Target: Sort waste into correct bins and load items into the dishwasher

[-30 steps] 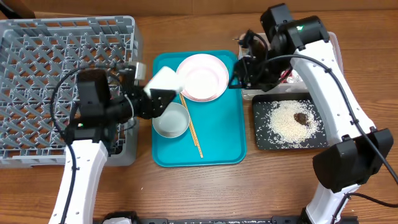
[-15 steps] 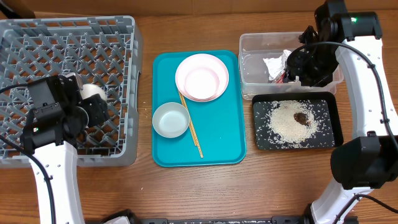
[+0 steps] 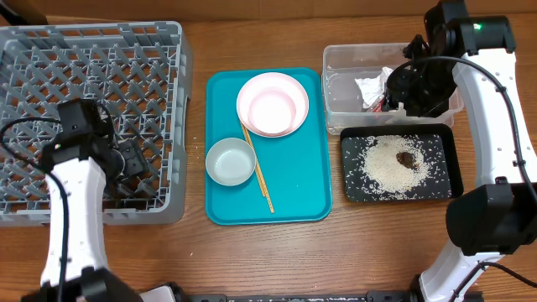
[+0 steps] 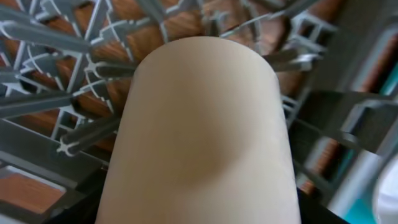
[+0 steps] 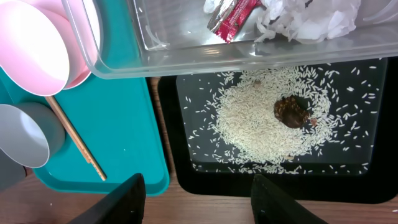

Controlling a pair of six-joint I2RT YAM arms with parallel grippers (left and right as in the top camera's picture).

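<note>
Step in hand: by my reading, setting the cup (image 4: 199,124) down in the rack (image 3: 50,75).
Left tool: the left tool (image 3: 130,159) is low inside the rack, close to its right wall. In the wrist view dark parts press against both flanks of the cup, so I read it as pinching the cup. The fingertips themselves are hidden.
Cup: it fills the left wrist view, with the grey lattice close behind it. From overhead the arm hides it.
Right tool: the right tool (image 5: 202,202) is partly open and holds nothing. It hangs over the far right of the surface, above the clear tub (image 3: 344,63).
Waste: the wrapper (image 5: 233,14) and the paper (image 5: 305,18) lie in the clear tub. The rice (image 3: 390,172) and the brown lump (image 3: 405,158) lie in the black tray (image 3: 449,168), just nearer than the tub.
Left to load: the stacked plates (image 3: 273,105), the bowl (image 3: 231,161) and the chopsticks (image 3: 258,176) are on the teal tray (image 3: 294,184).
Doing it well: lower the cup until it bears on the lattice between the ribs, then spread the fingers only a little. Lift straight up so that neither finger drags the cup over.
Risk: a smooth round cup let go while it is tilted may roll or wedge against the rack wall. Seat it squarely first.
</note>
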